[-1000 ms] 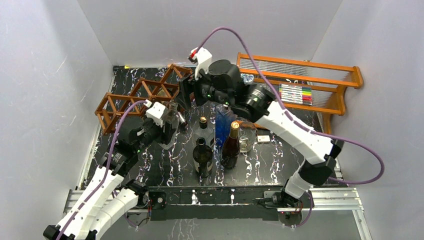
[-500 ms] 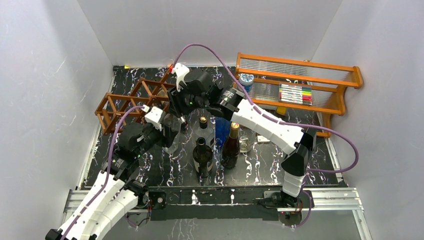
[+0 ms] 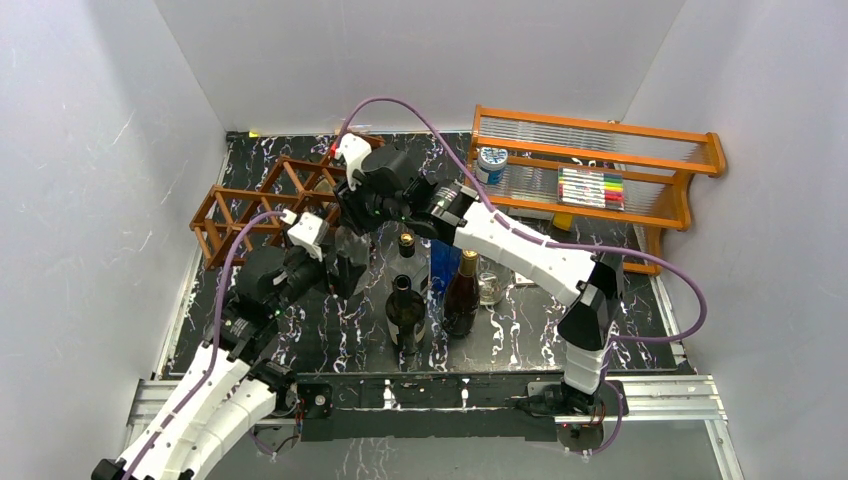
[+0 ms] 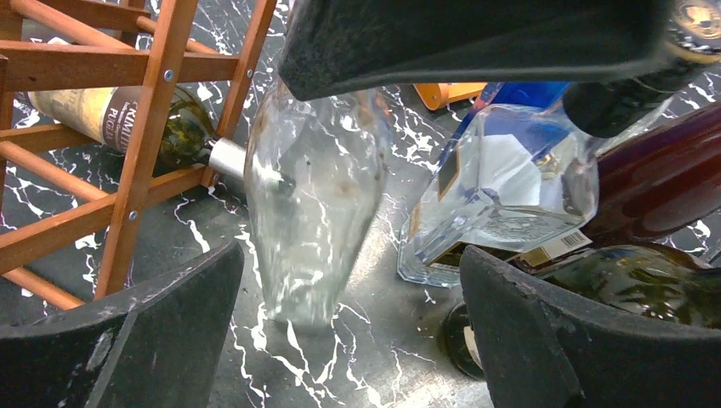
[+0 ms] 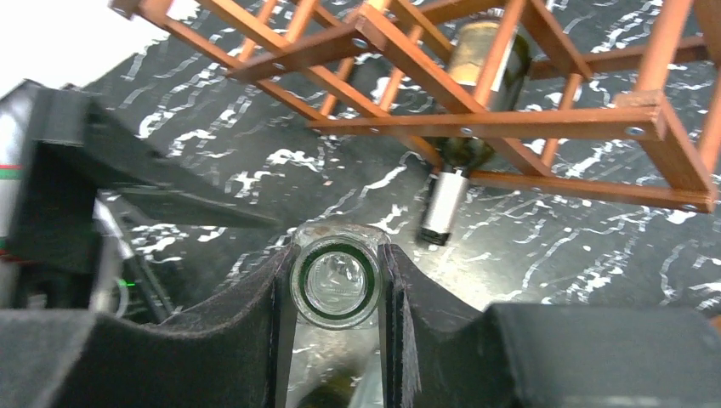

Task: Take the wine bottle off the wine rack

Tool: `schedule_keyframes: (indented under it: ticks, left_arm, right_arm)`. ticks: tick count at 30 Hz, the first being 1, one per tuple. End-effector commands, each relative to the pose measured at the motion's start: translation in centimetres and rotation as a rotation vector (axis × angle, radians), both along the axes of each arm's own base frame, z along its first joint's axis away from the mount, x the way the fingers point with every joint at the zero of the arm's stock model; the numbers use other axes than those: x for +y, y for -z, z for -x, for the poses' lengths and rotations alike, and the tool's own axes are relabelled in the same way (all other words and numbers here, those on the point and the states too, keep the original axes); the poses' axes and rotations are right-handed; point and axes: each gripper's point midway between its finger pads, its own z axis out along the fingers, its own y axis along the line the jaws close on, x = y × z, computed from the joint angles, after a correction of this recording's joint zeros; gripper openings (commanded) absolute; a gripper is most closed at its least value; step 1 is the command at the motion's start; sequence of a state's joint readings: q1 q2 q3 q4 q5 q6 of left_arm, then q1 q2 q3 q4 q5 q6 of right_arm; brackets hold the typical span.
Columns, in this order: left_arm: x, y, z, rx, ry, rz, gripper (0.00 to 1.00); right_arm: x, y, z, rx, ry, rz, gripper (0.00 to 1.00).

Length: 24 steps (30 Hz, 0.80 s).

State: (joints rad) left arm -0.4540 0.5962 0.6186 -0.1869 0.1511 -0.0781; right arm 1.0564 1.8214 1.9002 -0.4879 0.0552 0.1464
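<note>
Right gripper (image 5: 336, 285) swung in, clamped on mouth of clear bottle (image 4: 310, 204); left gripper (image 4: 353, 327) sprang apart. Handover, I judge; next: let go.

The dark reddish-brown wooden lattice wine rack (image 5: 476, 119) had smooth, satin-finished slats fixed with small bright metal screws (image 4: 163, 75). The dark green glass wine bottle (image 4: 183, 136) lying in it wore a matt cream paper label (image 4: 85, 110) and a dull silver foil capsule (image 4: 225, 159) on its neck. The tall clear glass bottle (image 4: 315, 204) was glossy and smooth. The black, white-veined marble-look table (image 4: 383, 365) gleamed. The right gripper (image 5: 336, 285) had matt black jaws, faintly rough like felt.
</note>
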Motion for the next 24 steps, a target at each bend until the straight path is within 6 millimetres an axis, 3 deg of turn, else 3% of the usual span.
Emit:
schedule_keyframes:
  ticks: [1, 12, 15, 18, 21, 24]
  left_arm:
    - [-0.3, -2.1, 1.0, -0.044, 0.029, 0.053, 0.98]
    - [0.9, -3.6, 2.3, -0.049, -0.007, 0.064, 0.98]
    - [1.3, -4.3, 2.4, -0.04, -0.034, 0.07, 0.98]
    - [1.4, -5.0, 2.5, -0.022, -0.044, 0.073, 0.98]
    - [1.8, -6.6, 2.0, -0.026, -0.086, 0.097, 0.98]
    - [1.5, -10.1, 1.6, -0.071, -0.088, 0.136, 0.98]
  right_arm:
    - [-0.8, -3.9, -2.9, -0.189, 0.088, -0.072, 0.0]
    - [-1.7, -0.5, -3.6, -0.212, 0.119, -0.006, 0.02]
    - [-1.9, 0.0, -3.3, -0.2, 0.115, 0.008, 0.31]
    - [-1.9, -0.8, -3.2, -0.193, 0.118, 0.001, 0.62]
    - [-2.3, -3.2, -3.2, -0.186, 0.142, -0.021, 0.85]
    - [-3.3, -6.3, -2.8, -0.18, 0.156, -0.023, 0.98]
